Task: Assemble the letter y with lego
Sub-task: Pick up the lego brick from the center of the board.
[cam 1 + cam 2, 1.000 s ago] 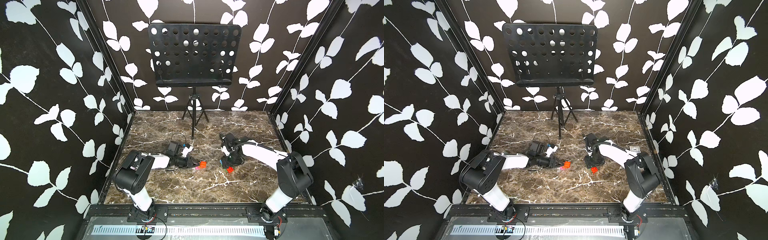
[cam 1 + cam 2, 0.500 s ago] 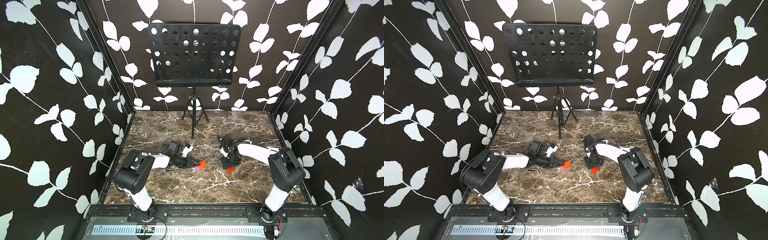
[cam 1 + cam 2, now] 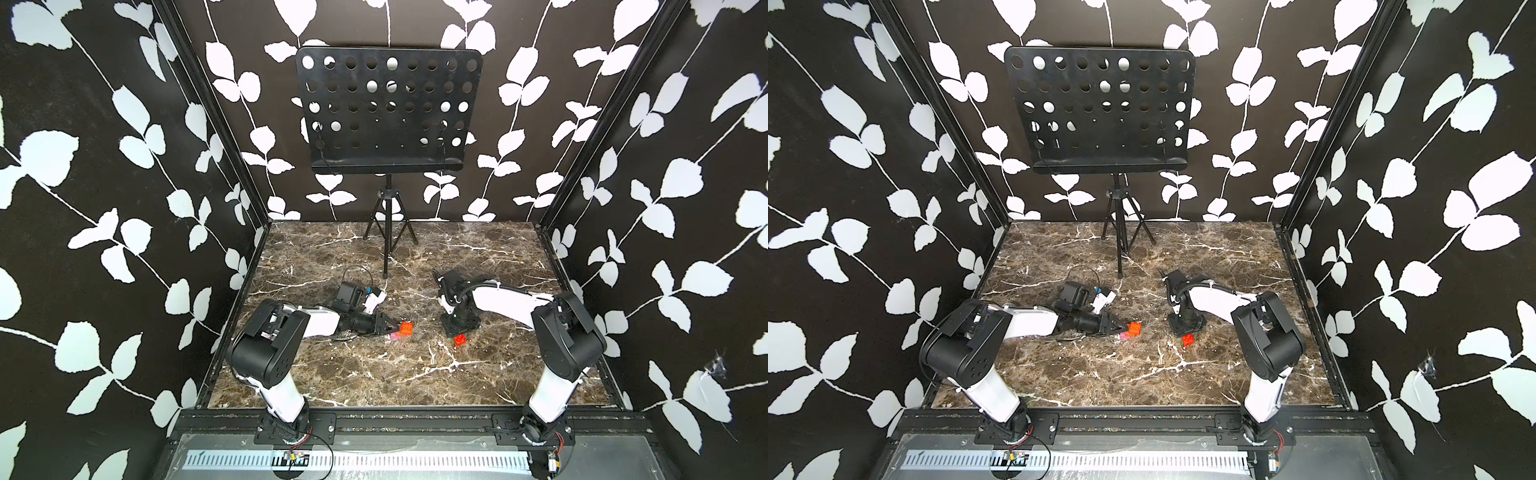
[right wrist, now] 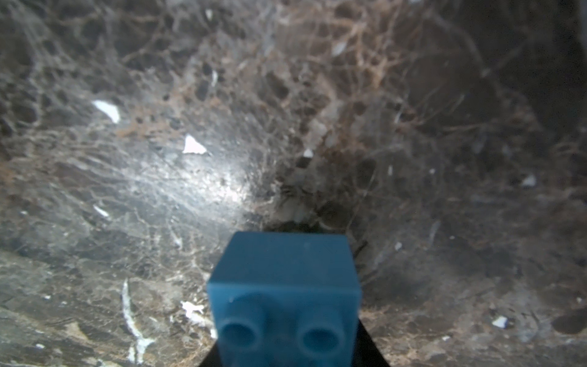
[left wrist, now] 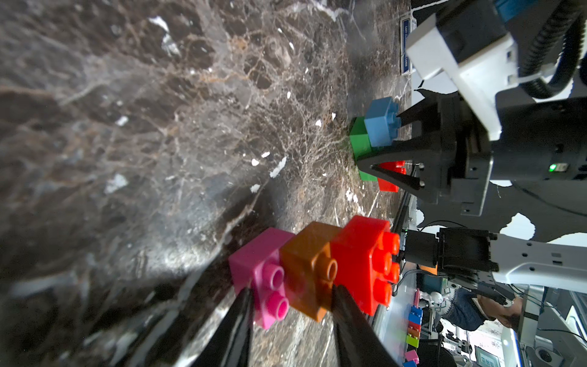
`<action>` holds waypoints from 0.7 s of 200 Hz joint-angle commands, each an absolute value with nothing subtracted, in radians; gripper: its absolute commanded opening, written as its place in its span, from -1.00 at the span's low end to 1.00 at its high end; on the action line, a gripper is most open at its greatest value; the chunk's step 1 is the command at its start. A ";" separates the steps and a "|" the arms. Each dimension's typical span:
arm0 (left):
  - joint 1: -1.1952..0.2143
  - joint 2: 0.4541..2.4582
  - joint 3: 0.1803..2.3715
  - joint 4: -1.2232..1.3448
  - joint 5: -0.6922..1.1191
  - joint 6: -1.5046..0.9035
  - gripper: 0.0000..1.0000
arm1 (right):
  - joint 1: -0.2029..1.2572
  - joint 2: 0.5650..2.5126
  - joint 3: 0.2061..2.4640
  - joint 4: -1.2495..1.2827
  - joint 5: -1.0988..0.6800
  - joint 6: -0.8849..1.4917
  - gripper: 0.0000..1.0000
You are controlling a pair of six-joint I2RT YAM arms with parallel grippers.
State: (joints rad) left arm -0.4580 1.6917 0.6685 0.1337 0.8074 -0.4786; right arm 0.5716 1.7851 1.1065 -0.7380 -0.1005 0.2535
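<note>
- The brown marble worktop carries everything. The bricks lie near its middle, between the two arms, where both can reach them.
- A black perforated music stand stands at the back, well apart from the work and playing no part in it.
- The left arm lies low and almost flat, so its gripper meets the bricks from the side.
- The right arm bends over and points its gripper straight down, which suits pressing or gripping from above.
- The left gripper is clamped on a row of three joined bricks: a pink square brick, a brown-orange square brick and an orange-red square brick. Its fingers flank the pink and brown-orange pair, leaving the orange-red end free, probably as the mating end.
- This row looks like the stem of the letter y, held on its side at worktop level.
- The right gripper has its jaws drawn in against the flanks of a light blue square brick.
- That brick sits on one end of a long green plastic brick, with a red square brick on the other end. Together they make the fork.
- Gripping the blue tip probably gives a handle on the whole fork.
- The two halves lie near each other but apart, so the y is not yet joined.
</note>
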 commanded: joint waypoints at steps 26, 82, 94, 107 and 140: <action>-0.474 1.774 0.653 0.037 0.643 -0.461 -0.19 | 0.602 1.733 1.160 -0.775 -0.063 0.176 -0.26; -0.486 1.819 0.666 0.078 0.660 -0.459 -0.19 | 0.693 1.682 1.286 -0.846 -0.079 -0.096 -0.32; -0.489 1.821 0.667 0.079 0.661 -0.458 -0.19 | 0.707 1.683 1.305 -0.852 -0.094 -0.151 -0.32; -0.489 1.823 0.666 0.080 0.660 -0.457 -0.19 | 0.724 1.689 1.345 -0.862 -0.111 -0.224 -0.33; -0.491 1.825 0.667 0.081 0.658 -0.457 -0.19 | 0.767 1.728 1.418 -0.910 -0.149 -0.395 -0.33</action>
